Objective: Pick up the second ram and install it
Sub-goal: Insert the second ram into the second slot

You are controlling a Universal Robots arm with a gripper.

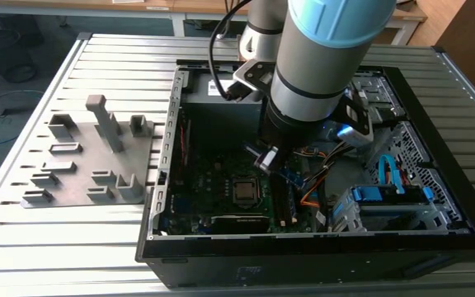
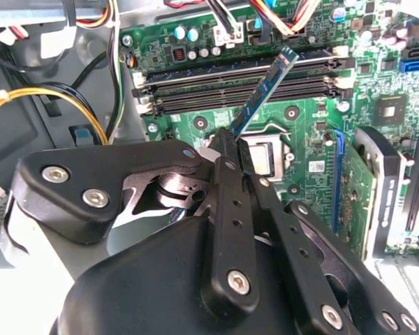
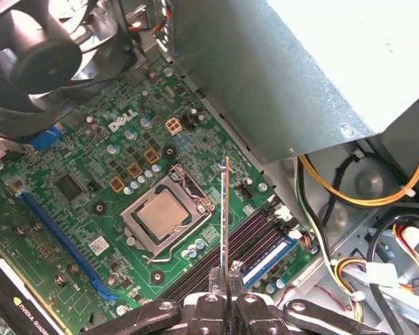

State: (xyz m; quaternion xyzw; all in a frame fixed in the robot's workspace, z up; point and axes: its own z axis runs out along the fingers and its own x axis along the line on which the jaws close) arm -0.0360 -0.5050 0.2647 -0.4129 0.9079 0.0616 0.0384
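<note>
My gripper [image 2: 232,144] is shut on the second ram [image 2: 265,89], a narrow dark blue stick held near its middle. The ram hangs tilted above the green motherboard [image 2: 195,45], one end over the row of black memory slots [image 2: 244,75]. In the first wrist view the ram [image 3: 226,209] shows edge-on as a thin line rising from the gripper [image 3: 226,278], beside the slots [image 3: 248,241] and the processor socket [image 3: 162,213]. In the exterior view the gripper [image 1: 269,158] is low inside the open computer case [image 1: 171,124], above the motherboard [image 1: 208,185].
A grey plastic fixture [image 1: 89,161] with upright posts lies on the slatted table at the exterior view's left. Inside the case are a grey power supply box [image 3: 279,70], a black fan [image 3: 35,49], bundles of yellow and orange cables [image 2: 49,98], and a blue drive bay [image 1: 386,198].
</note>
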